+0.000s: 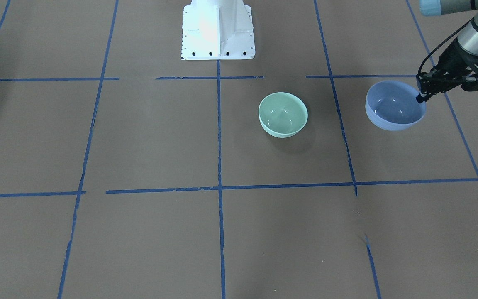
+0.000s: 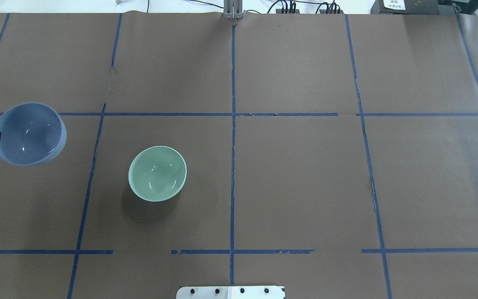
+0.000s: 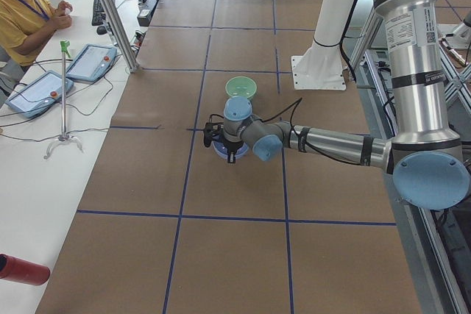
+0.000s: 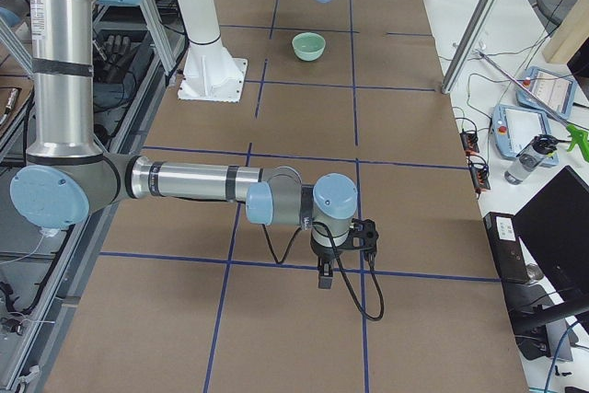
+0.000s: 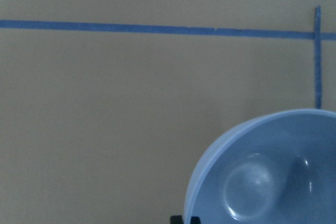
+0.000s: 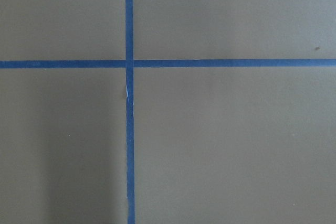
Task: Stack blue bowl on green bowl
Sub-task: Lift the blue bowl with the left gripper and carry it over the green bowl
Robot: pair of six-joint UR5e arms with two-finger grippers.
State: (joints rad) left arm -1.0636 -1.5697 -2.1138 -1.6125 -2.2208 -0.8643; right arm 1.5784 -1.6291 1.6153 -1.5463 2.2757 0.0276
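Gripping the blue bowl [image 2: 29, 133] by its rim in the left jaws, seemingly clear of the tabletop [image 2: 297, 174]. Seen from overhead, between 9 and 10 o'clock of the green bowl [image 2: 157, 173], well apart. Cannot tell whether the right jaws, well above the tabletop, stand wide or narrow.

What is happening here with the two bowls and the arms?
The left gripper is pinching the rim of the blue bowl, which seems raised off the table. The green bowl sits empty on the table, apart from it. Nothing is stacked yet. The right gripper hangs over the table, far from both bowls.
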